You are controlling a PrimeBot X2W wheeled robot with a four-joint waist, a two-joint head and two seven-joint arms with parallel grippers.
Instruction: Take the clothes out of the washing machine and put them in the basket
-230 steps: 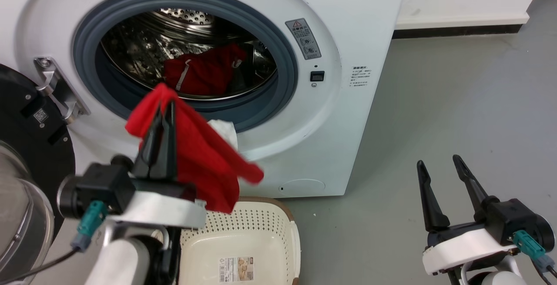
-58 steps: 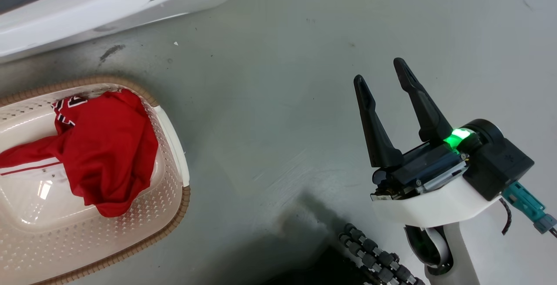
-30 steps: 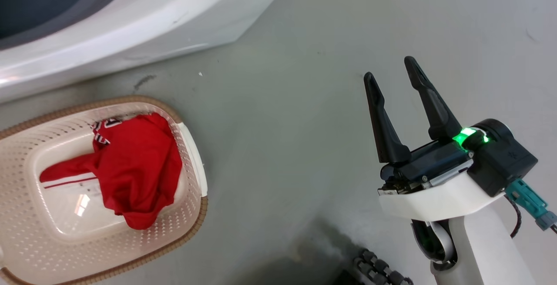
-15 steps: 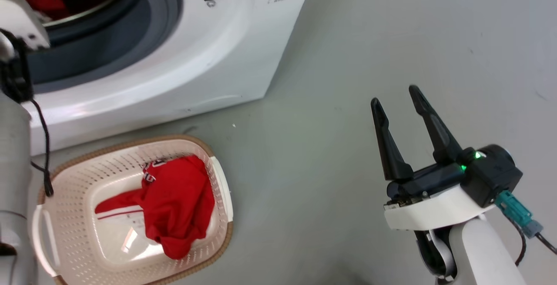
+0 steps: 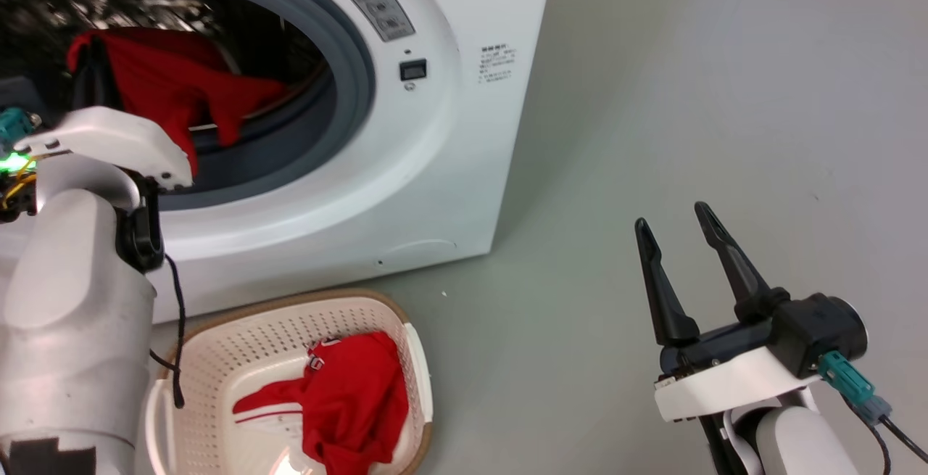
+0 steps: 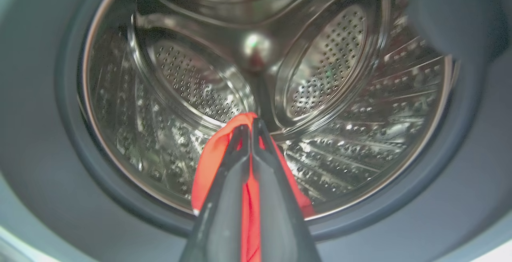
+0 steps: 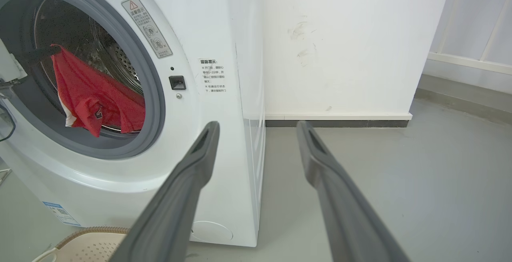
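washing machine (image 5: 471,170) front: grey warning label (image 5: 372,1) with a red triangle sign on top, pictograms below unreadable. Chinese print block (image 7: 213,76) near the right edge, too small to read. Blue sticker (image 7: 59,213) low left, illegible.

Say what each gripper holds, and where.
Left gripper pinches the red garment by a fold at its top, at the washing machine's mouth. Right gripper is open and empty.
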